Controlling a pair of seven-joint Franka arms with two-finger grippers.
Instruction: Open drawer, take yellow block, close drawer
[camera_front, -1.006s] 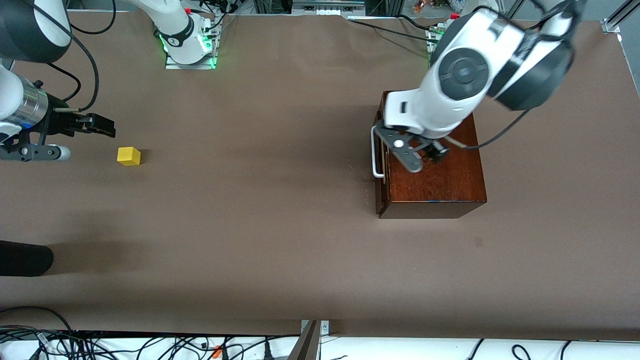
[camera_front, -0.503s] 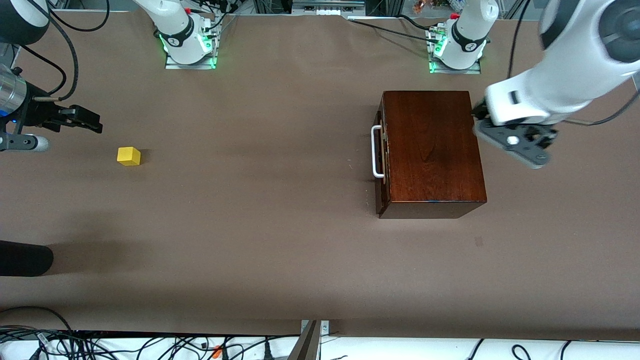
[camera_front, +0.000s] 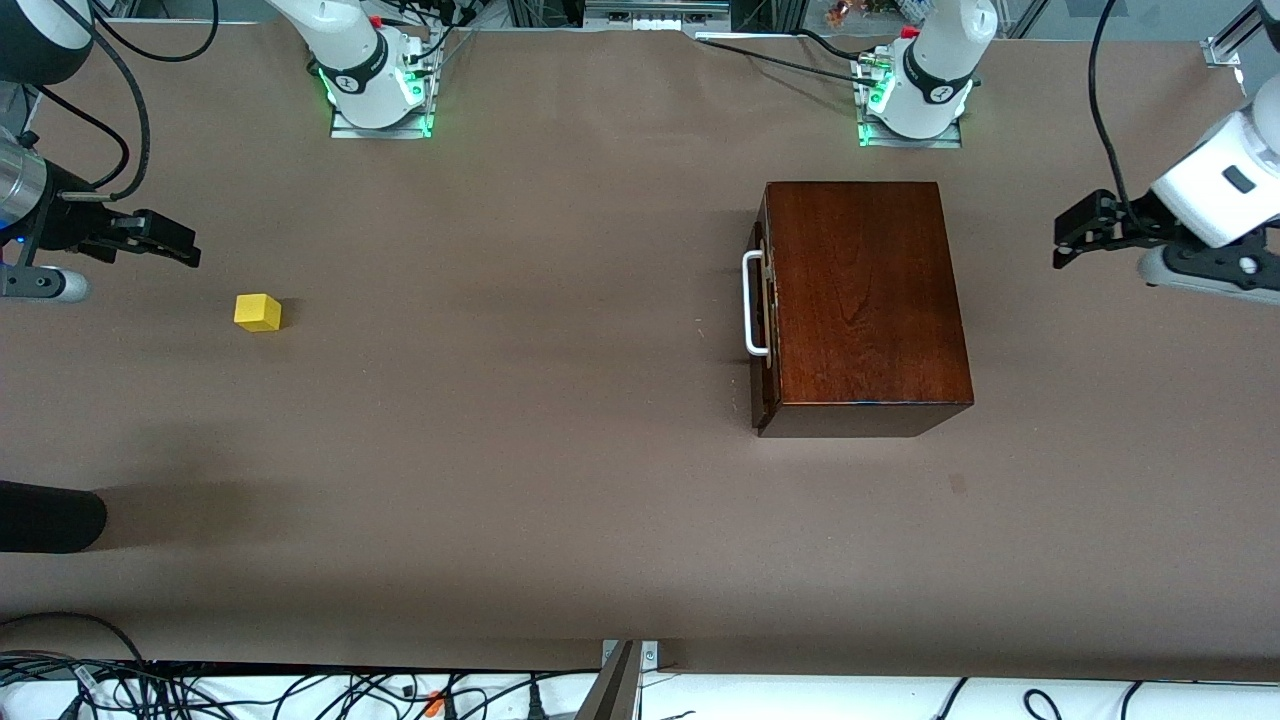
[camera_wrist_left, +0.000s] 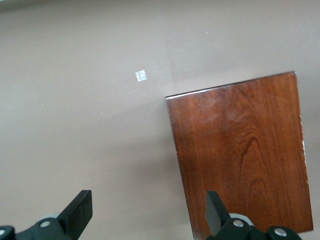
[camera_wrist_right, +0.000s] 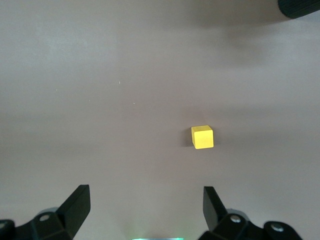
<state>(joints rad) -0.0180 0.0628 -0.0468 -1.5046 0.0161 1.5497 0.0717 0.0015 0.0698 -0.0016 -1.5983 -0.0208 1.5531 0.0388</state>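
Jaws spread wide and empty on the left gripper (camera_front: 1068, 232), still moving over bare surface (camera_front: 560, 480) at the left arm's end, just off the edge of the wooden box (camera_front: 865, 300). Same story on the right gripper (camera_front: 170, 240): jaws gaping, gripping nothing, up over the right arm's end. Yellow block (camera_front: 258, 312) out on the surface, just beside that right gripper and a touch nearer the front camera, well apart from the box. Drawer (camera_front: 764, 315) looking shut, front flush, white handle (camera_front: 752, 303) facing the right arm's end, its long bar running toward the camera. Block out, drawer closed: probably done, right arm waiting, left arm still drawing back.
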